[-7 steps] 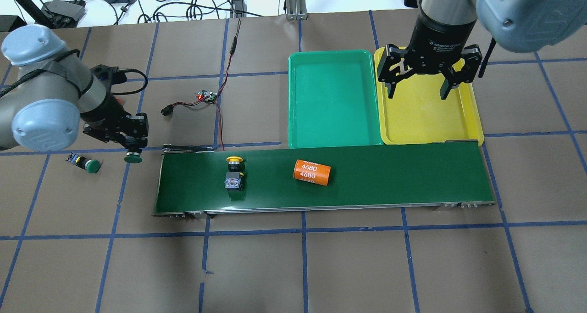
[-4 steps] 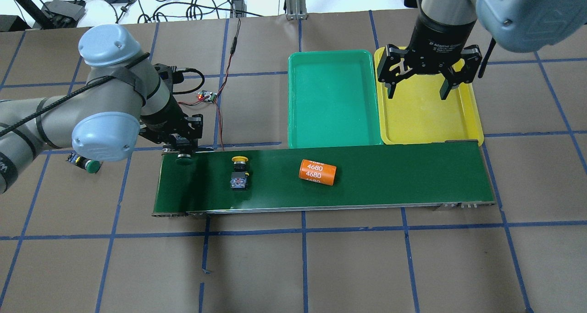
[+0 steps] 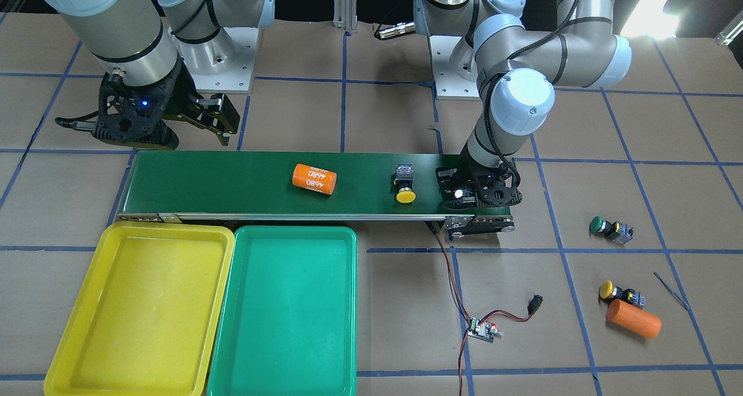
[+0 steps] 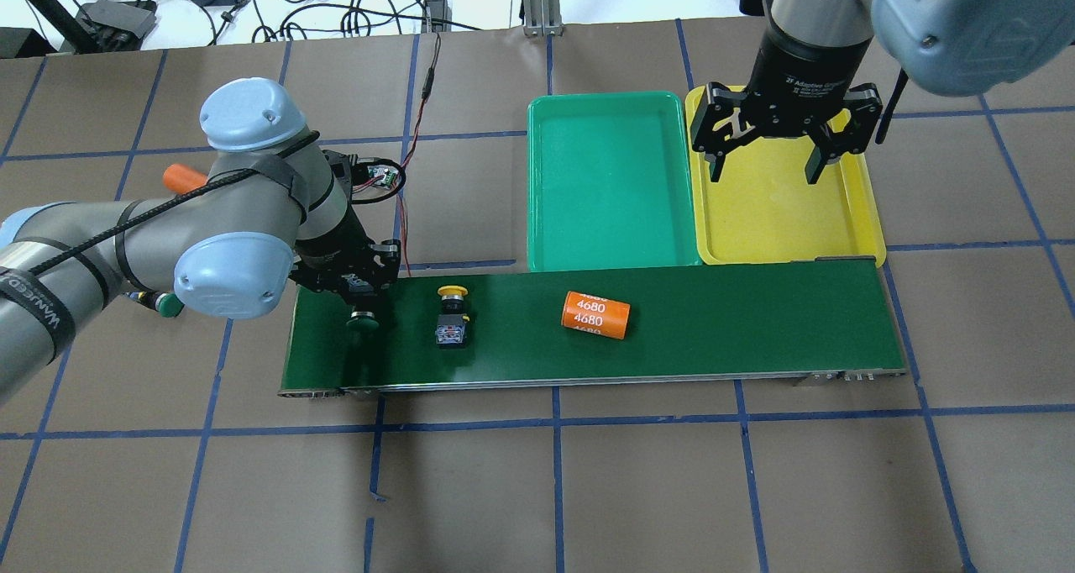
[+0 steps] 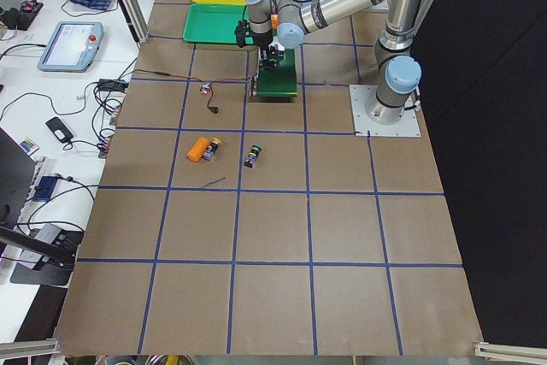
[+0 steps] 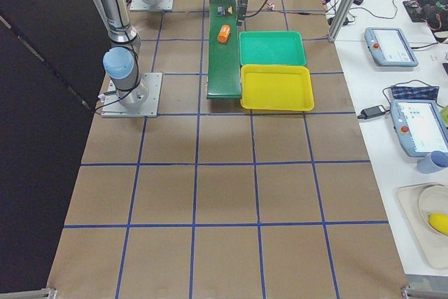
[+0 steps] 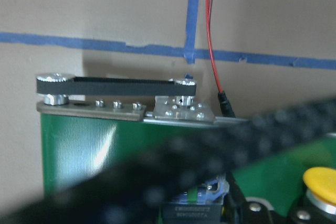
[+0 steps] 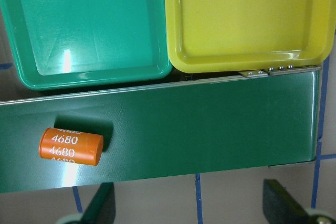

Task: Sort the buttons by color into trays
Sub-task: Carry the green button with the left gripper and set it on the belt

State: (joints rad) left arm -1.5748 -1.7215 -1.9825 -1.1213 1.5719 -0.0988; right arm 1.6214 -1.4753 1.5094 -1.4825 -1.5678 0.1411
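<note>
Over the conveyor belt (image 4: 714, 321), left fingers (image 4: 375, 277) clamp a green button (image 4: 363, 324).

From overhead you get only the cap of the second green button (image 4: 170, 305); the left arm (image 4: 227, 262) covers its body and hides all but one end of an orange cylinder (image 4: 180, 176). In the left wrist view a blurred black cable (image 7: 173, 166) crosses the frame, the bottom edge cuts the green button (image 7: 191, 213) held by the left gripper (image 4: 361, 300), and the right edge cuts the yellow button (image 7: 321, 181). The fingers (image 8: 101, 206) of the right gripper (image 4: 764, 171) run off the right wrist view's bottom. In the side views the buttons are too small to tell apart.
</note>
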